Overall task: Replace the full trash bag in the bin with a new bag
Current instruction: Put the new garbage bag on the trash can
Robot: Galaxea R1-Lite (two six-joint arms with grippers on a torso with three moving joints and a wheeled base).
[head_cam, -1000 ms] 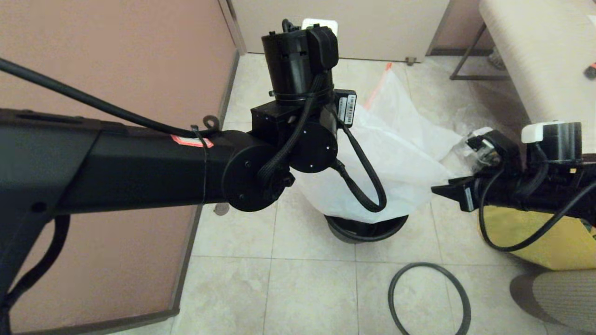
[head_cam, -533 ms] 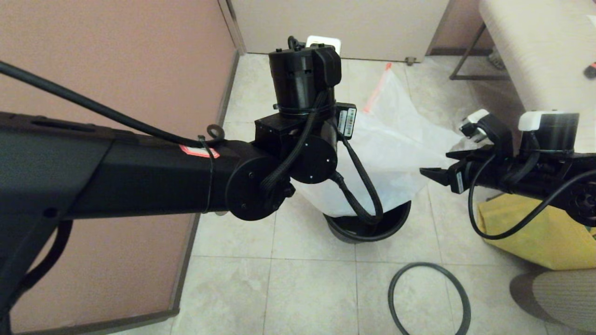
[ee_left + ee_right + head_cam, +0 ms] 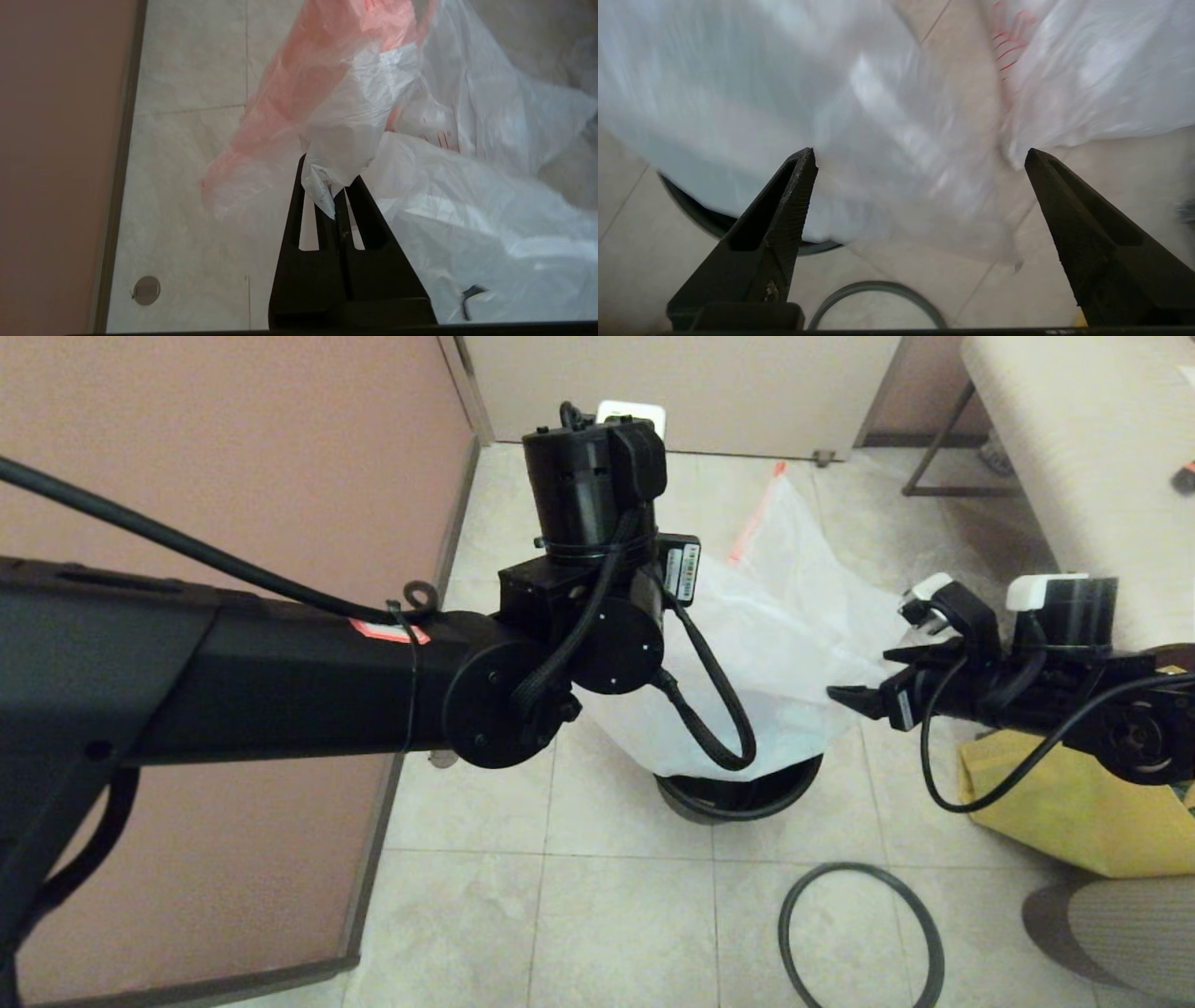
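The new bag, thin white translucent plastic with an orange-red hem and red print, hangs limp over the bin, a small black pail; its lower end dips into the bin's mouth. My left gripper is shut on a bunched fold of the new bag and holds it up; in the head view the wrist hides the fingers. My right gripper stands wide open at the bag's right edge, with the plastic just beyond its fingertips and nothing held. The full trash bag is out of view.
The bin's dark grey ring lies on the tiled floor in front of the bin. A yellow cloth tote sits at the right under my right arm. A padded bench stands at the back right, a pink wall panel at the left.
My right gripper has opened wide and shifted left and up toward the bag's edge. The left arm has moved a little, still gripping the bag.
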